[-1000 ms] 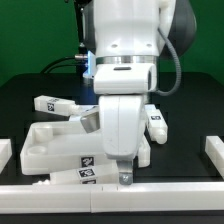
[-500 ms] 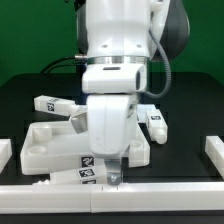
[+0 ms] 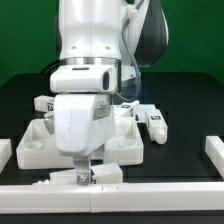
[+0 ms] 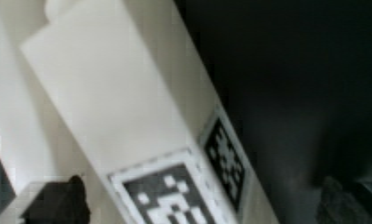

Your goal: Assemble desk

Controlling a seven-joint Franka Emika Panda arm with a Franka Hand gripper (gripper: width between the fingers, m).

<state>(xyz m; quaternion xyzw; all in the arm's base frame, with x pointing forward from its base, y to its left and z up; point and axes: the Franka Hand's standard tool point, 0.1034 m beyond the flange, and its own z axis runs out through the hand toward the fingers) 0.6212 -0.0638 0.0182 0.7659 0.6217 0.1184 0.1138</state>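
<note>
Wrist view shows us the leg (image 4: 133, 112) lying between the wide-open jaws of the gripper (image 3: 87, 172), nothing clamped yet; it rests close beside the tabletop (image 3: 30, 151). We judge it light, stiff, smooth plastic, best taken mid-post across its flat faces.

The end effector (image 3: 84, 173) has slid from the lower centre-right of the frame to lower left of centre, and now hangs over the front leg (image 3: 108, 175) lying along the bottom edge. The arm's body now covers the tabletop's (image 3: 132, 149) middle, baring its right end and the right-hand leg (image 3: 152, 122).
</note>
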